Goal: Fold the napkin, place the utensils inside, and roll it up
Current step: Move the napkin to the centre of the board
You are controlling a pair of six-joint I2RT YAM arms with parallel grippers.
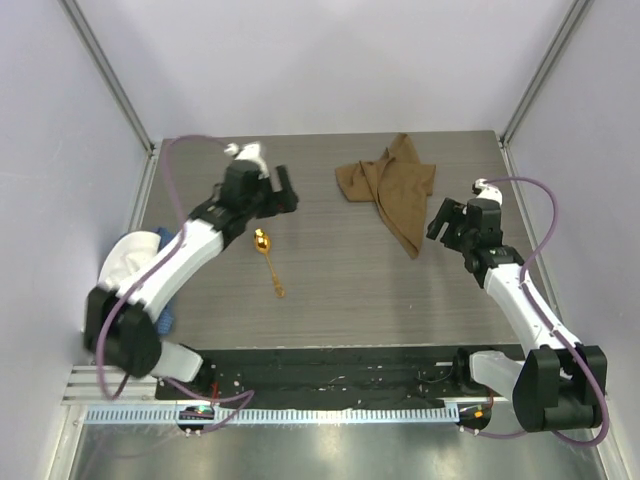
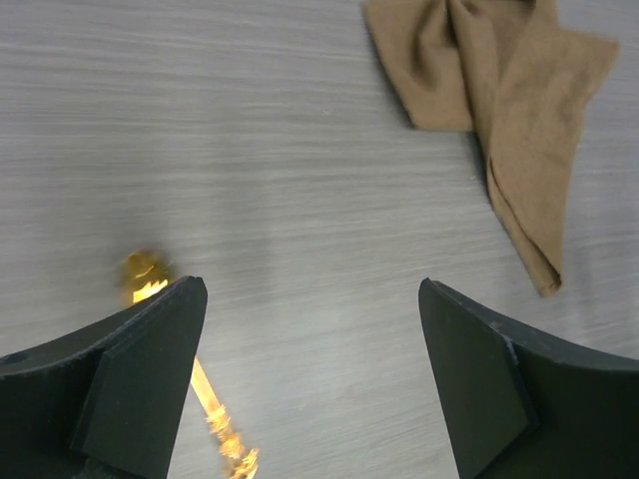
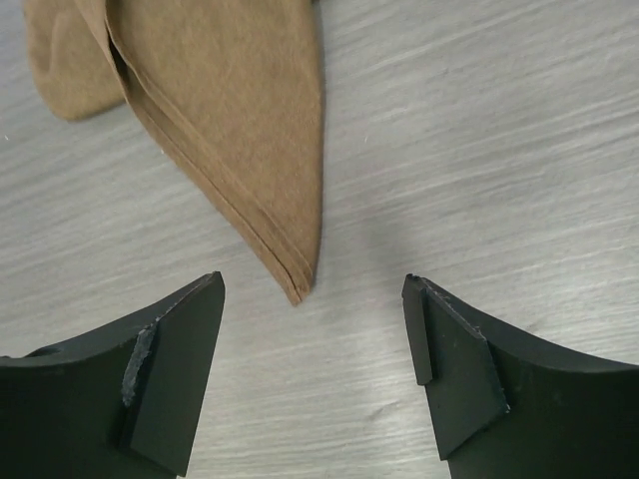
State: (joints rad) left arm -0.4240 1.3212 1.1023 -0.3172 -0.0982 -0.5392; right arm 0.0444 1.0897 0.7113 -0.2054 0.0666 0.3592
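Observation:
The tan-brown napkin [image 1: 390, 188] lies crumpled at the back middle-right of the table, one pointed corner trailing toward the front. The gold spoon [image 1: 267, 258] lies left of centre, bowl toward the back. My left gripper [image 1: 283, 192] is open above the table just behind the spoon, holding nothing. In the left wrist view the spoon [image 2: 205, 391] shows beside the left finger and the napkin [image 2: 499, 110] lies ahead. My right gripper [image 1: 443, 222] is open right of the napkin's trailing corner. In the right wrist view that napkin corner [image 3: 255, 150] points between the open fingers.
A white cloth [image 1: 125, 262] and a blue cloth [image 1: 165, 240] lie under the left arm at the table's left edge. Walls stand close on the left, back and right. A black strip with the arm bases [image 1: 330, 375] runs along the front.

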